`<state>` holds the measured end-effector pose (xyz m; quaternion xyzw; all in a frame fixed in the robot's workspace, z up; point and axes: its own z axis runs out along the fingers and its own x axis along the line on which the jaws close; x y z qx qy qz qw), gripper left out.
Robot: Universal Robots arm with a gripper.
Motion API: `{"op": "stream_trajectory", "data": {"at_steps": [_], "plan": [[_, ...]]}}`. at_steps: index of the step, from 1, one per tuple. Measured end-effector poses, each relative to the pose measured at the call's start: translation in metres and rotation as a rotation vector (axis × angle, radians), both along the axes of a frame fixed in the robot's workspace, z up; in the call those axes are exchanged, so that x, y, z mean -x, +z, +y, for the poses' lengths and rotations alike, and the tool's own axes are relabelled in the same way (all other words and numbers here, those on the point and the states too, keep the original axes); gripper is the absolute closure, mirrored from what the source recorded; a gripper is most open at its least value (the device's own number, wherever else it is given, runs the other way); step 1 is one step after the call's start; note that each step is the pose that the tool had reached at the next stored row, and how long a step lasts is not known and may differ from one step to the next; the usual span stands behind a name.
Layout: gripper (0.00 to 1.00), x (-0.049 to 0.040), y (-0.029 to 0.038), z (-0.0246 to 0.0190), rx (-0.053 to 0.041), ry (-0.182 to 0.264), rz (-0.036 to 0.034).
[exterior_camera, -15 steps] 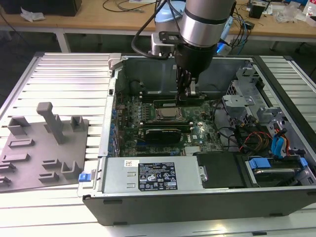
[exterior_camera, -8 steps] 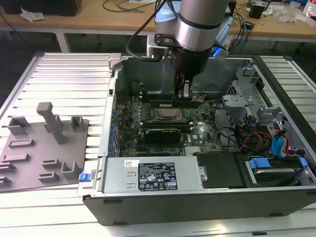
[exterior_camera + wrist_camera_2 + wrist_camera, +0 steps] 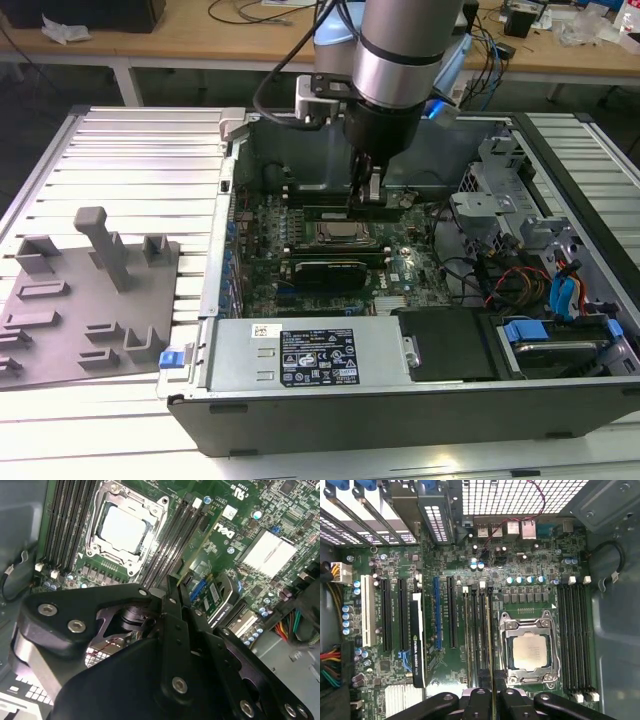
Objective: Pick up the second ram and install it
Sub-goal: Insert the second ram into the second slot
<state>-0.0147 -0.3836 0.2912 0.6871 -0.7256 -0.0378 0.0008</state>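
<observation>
My gripper reaches down into the open computer case, just in front of the processor socket. It is shut on the second ram, a thin green strip seen edge-on. The strip lies along the black memory slots right beside the socket. In the second wrist view the ram runs out from between the black fingers, lined up with the slots. Whether it sits fully in a slot I cannot tell.
A second bank of memory slots lies on the socket's other side. A graphics card stands in an expansion slot. The power supply and drive bays line the case's near side. A grey fixture plate lies outside at the exterior view's left.
</observation>
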Motion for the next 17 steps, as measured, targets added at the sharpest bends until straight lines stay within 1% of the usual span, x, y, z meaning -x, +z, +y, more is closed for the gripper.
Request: {"op": "stream_trajectory", "data": {"at_steps": [6, 8, 9, 14, 17], "plan": [[0.86, 0.0009, -0.0067, 0.0001, 0.0001, 0.0, 0.0], [0.86, 0.0011, -0.0105, 0.0001, 0.0001, 0.0, 0.0001], [0.86, 0.0014, -0.0138, 0.0004, 0.0, 0.0, -0.0001], [0.86, 0.0022, -0.0236, 0.0008, 0.0001, 0.0, 0.0], [0.86, 0.0029, -0.0276, 0.001, 0.0001, 0.0, 0.0]]}}
